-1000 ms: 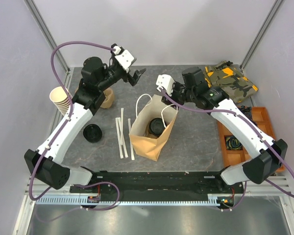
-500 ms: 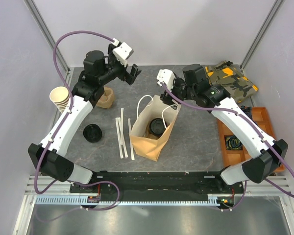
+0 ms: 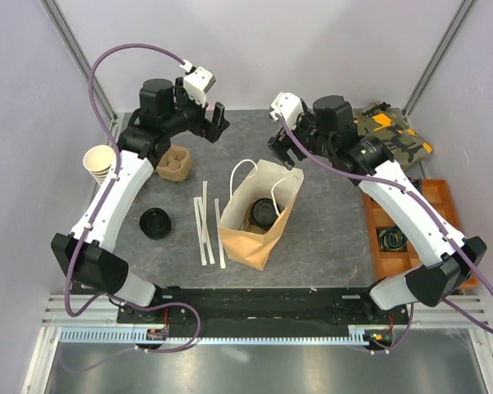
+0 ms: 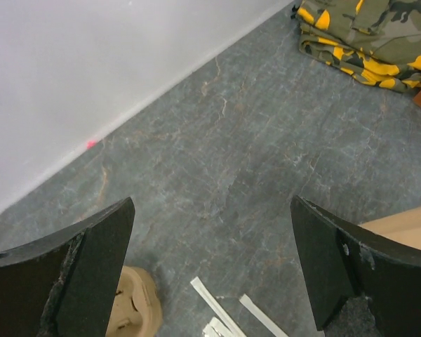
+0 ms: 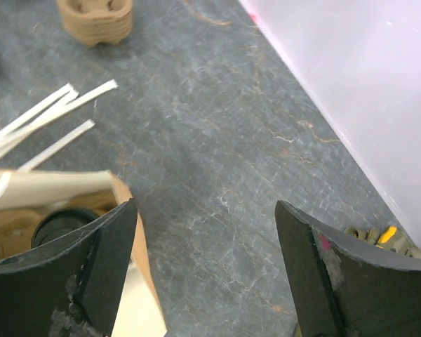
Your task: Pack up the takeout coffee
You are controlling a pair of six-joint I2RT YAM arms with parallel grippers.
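— Right end effector [image 3: 283,150]: fingers spread wide, nothing between them. It hangs above the dark grey stone-patterned desk [image 3: 329,222], just behind the far rim of the open brown paper bag [image 3: 245,242].
— Left one?
— Left end effector [image 3: 214,130]: also spread wide, empty. It's raised over the far-left part of the desk, well apart from the bag.
— Coffee?
— Small brown kraft paper cup with a round black plastic lid [image 3: 261,212] stands upright inside the bag, mid-desk. Top view shows mostly the lid. Right wrist view catches the lid's edge past the bag wall.
— Rest of the desk?
— Thin white paper strips [image 3: 205,226] lie just left of the bag. Loose round black plastic lid [image 3: 154,222] is further left. Tan moulded-pulp cup carrier [image 3: 173,162] is behind the strips. Stack of brown paper cups with white rims [image 3: 101,164] sits at the left edge. Folded camouflage cloth [image 3: 390,135] is in the far-right corner, orange plastic tray [image 3: 434,197] along the right edge.
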